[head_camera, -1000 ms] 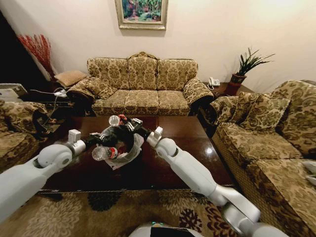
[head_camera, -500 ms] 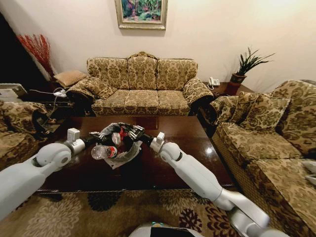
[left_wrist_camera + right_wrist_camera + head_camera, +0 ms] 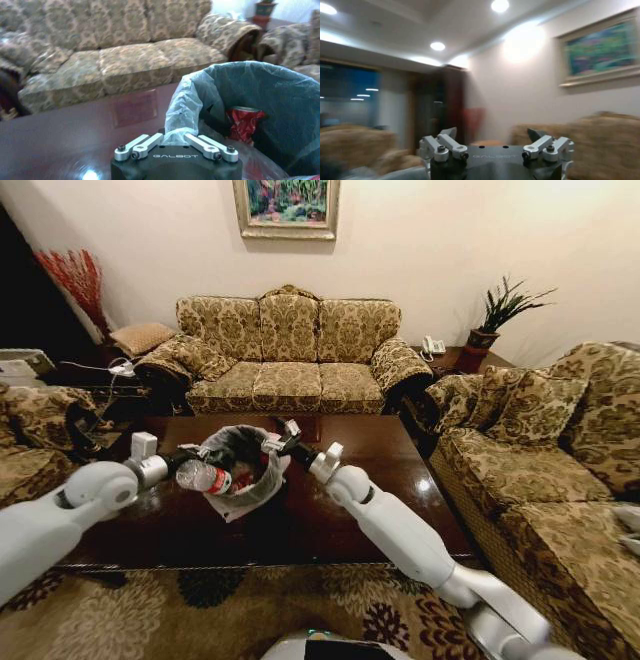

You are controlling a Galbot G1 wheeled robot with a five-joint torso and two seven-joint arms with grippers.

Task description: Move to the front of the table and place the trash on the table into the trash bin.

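Observation:
The trash bin (image 3: pixel 243 448) with its grey-white liner stands at the near left of the dark wood table (image 3: pixel 385 470). My left gripper (image 3: pixel 190 460) is at the bin's left rim. In the left wrist view the left gripper (image 3: pixel 175 137) is shut on a bunched edge of the liner. A clear red-labelled bottle (image 3: pixel 204 476) lies at that rim beside the gripper. A crushed red can (image 3: pixel 244 120) sits inside the trash bin (image 3: pixel 260 86). My right gripper (image 3: pixel 285 432) is at the bin's far rim. The right gripper (image 3: pixel 491 132) is open with nothing between its fingers.
A patterned sofa (image 3: pixel 290 355) stands behind the table, another sofa (image 3: pixel 540 470) lines the right side, and an armchair (image 3: pixel 35 430) sits at the left. A flowered rug (image 3: pixel 230 600) lies under the near edge. A potted plant (image 3: pixel 497 315) and a phone (image 3: pixel 433 345) are at the back right.
The right gripper, which held small trash items above the bin, released them into it and now stands open and empty at the far rim. The bottle has shifted slightly up and left.

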